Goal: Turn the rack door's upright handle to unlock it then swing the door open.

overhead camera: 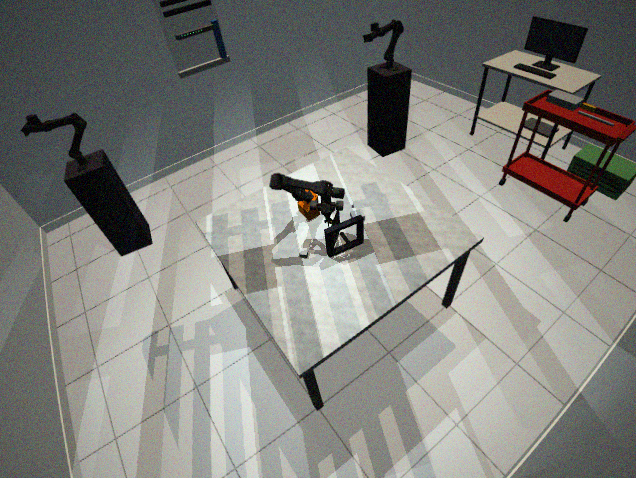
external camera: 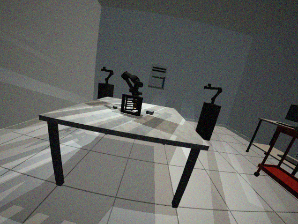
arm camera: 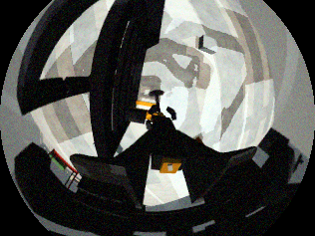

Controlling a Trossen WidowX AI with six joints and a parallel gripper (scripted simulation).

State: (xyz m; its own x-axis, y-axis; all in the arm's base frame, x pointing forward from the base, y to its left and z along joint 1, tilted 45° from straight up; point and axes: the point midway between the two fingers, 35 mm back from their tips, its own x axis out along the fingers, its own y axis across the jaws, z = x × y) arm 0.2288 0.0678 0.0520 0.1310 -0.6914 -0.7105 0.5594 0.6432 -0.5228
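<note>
The black rack frame (overhead camera: 329,247) (external camera: 139,108) (arm camera: 30,69) stands upright on the table (overhead camera: 329,308) (external camera: 168,134). Its slatted door (arm camera: 131,64) stands swung well out of the frame on the arm's side; the wrist view shows it nearly edge-on, and the table shows through the frame. The exact angle cannot be read. My gripper (arm camera: 162,133) is beside the door's free side, shut on the handle. The handle is dark and mostly hidden by the fingers, so its turn is hard to read. In the top and exterior views the arm's wrist is above and behind the frame.
The arm's orange base (overhead camera: 308,206) stands behind the frame. A small block (overhead camera: 303,253) (external camera: 115,107) lies to one side of the rack, and a dark box (external camera: 149,112) lies on the other. Two arms on black pedestals, a desk and a red cart stand away from the table.
</note>
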